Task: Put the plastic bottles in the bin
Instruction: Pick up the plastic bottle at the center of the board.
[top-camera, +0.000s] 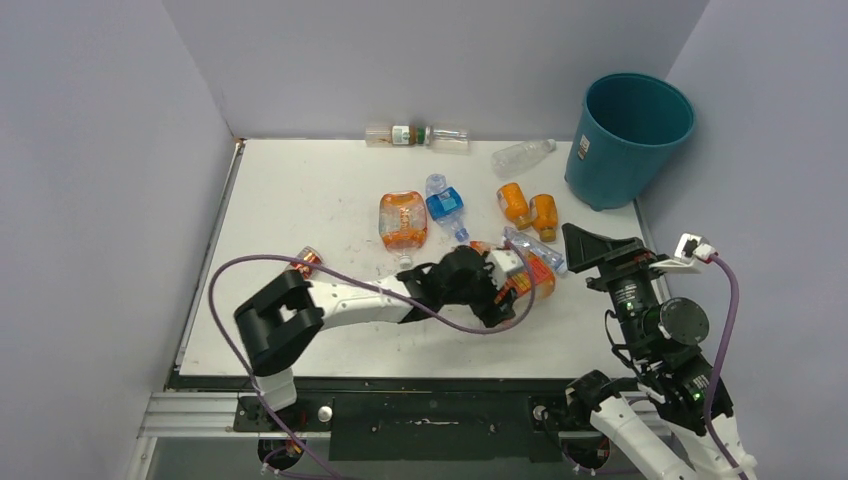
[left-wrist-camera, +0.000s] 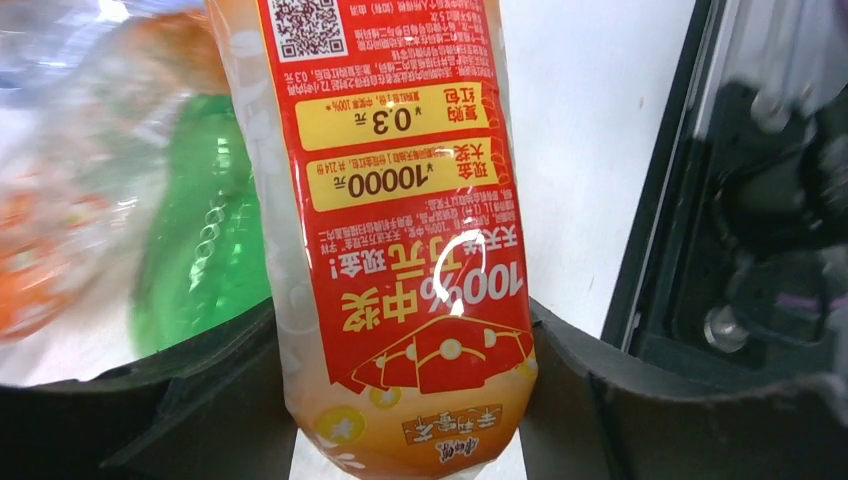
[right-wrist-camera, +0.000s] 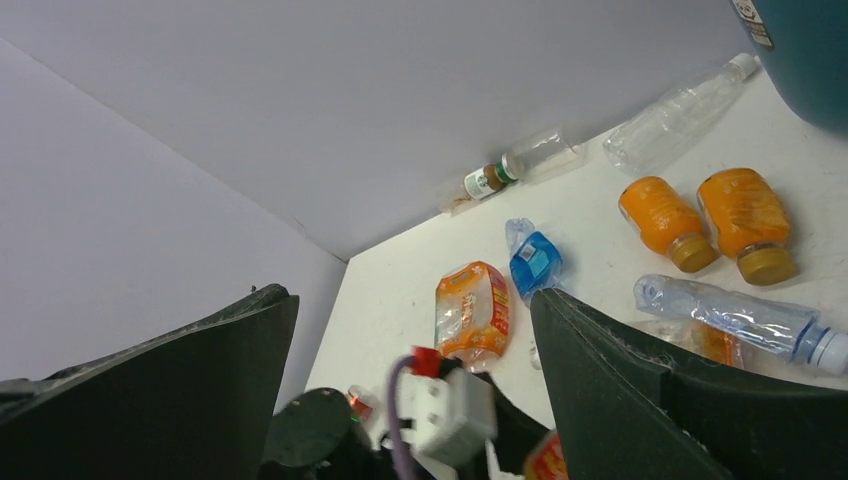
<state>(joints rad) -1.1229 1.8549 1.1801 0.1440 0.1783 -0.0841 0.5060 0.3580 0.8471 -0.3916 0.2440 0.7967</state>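
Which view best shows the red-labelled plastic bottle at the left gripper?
Left wrist: the red-labelled plastic bottle fills the frame between the fingers, its print readable. Top external shows only part of it past the left gripper; right wrist catches a red sliver at the bottom edge.

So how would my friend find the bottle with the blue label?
Find the big teal bin by the far right corner of the white table. Go left past two small orange bottles lying side by side; the next clear bottle is it. Only it wears a bright blue label, next to the wider orange jug.
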